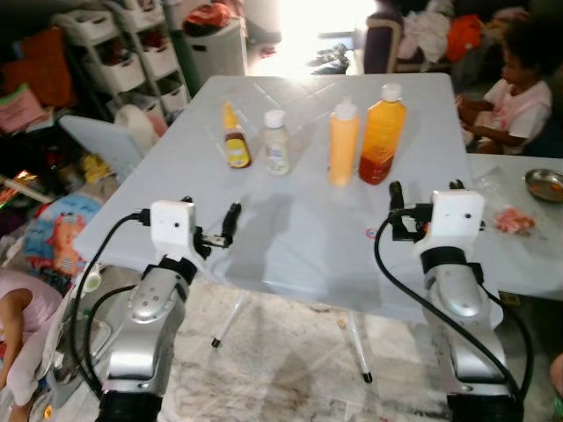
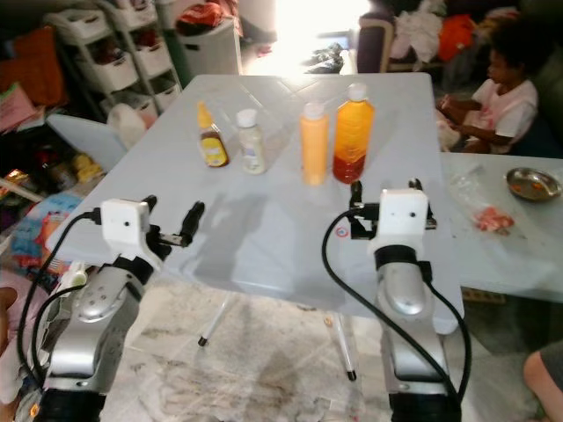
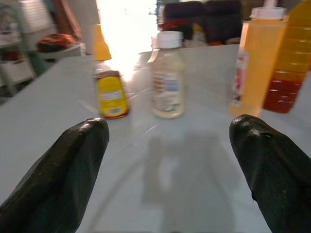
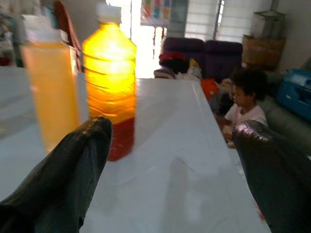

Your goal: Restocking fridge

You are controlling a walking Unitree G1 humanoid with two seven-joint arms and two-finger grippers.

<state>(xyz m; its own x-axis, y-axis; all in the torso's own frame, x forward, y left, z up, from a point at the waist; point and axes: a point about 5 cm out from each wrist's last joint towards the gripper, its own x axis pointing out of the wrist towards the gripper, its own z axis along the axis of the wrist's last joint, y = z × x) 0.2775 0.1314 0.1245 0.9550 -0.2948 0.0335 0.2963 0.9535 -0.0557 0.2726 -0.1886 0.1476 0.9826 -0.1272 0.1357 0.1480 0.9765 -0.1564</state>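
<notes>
Table [image 1: 299, 237]: pale folding table, four bottles upright in a row across its far half.
Row, from 9 to 3 o'clock: small yellow-capped bottle [image 1: 234, 136], pale white-capped bottle [image 1: 277, 143], orange squeeze bottle [image 1: 343, 143], tall amber bottle [image 1: 383, 134] — the last two just beside each other.
Left gripper [image 1: 230, 225]: over the near table edge at about 7 o'clock, fingers [image 3: 63, 170] spread wide, holding nothing, aimed toward the two small bottles.
Right gripper [image 1: 424, 195]: over the near edge at about 5 o'clock, fingers [image 4: 63, 179] wide apart, empty — tall amber bottle ahead of it.
Person [image 1: 519, 88]: seated at 2 o'clock beyond the table.
Metal bowl [image 1: 545, 185]: on the neighbouring surface at 3 o'clock.
</notes>
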